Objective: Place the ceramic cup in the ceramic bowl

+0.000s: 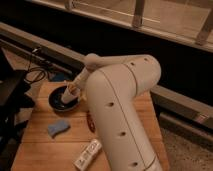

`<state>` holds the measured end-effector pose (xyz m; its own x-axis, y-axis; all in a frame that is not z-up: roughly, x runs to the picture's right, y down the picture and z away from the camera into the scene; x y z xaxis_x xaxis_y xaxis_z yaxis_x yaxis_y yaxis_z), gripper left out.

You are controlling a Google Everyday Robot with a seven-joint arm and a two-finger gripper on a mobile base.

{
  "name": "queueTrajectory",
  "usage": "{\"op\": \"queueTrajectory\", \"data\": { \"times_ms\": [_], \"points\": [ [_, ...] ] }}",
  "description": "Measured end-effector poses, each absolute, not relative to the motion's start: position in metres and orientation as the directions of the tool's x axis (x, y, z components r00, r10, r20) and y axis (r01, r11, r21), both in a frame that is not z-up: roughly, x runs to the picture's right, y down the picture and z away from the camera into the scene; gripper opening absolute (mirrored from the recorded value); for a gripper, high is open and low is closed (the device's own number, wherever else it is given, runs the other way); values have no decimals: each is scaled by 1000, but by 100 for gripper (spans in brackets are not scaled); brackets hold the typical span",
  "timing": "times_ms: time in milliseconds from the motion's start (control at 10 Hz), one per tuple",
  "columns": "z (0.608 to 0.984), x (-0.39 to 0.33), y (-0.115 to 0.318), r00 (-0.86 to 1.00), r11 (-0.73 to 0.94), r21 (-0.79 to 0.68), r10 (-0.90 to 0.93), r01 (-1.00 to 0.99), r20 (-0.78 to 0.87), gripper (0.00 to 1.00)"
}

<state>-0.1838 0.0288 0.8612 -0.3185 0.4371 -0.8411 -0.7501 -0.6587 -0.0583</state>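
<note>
In the camera view, the big white arm reaches from the lower right across the wooden tabletop [130, 112] toward its far left corner, and the claw [73, 89] sits at the end of it, right over the round, shallow, dark navy ceramic bowl [59, 101]. The claw is spread, though how wide cannot be told here, since the wrist hides most of it. The small, pale white, tumbler-shaped ceramic cup [67, 94] shows just below and left of the claw, tilted, with its lower part inside the bowl's rim; it appears to touch the claw, though the contact is not clear. The cup looks pale and plain against the bowl's glossy dark inside. The bowl stands near the far left corner of the tabletop. Nearer the left edge lies a light blue sponge [58, 128], apart from the bowl. A white bottle with a label [88, 154] lies on its side close to the near edge.
</note>
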Motion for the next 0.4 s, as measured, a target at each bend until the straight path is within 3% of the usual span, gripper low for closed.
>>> {"op": "queueTrajectory", "data": {
  "times_ms": [400],
  "points": [
    [834,-189,25,-293,-647,-79,446,-758,-846,80]
  ]
}}
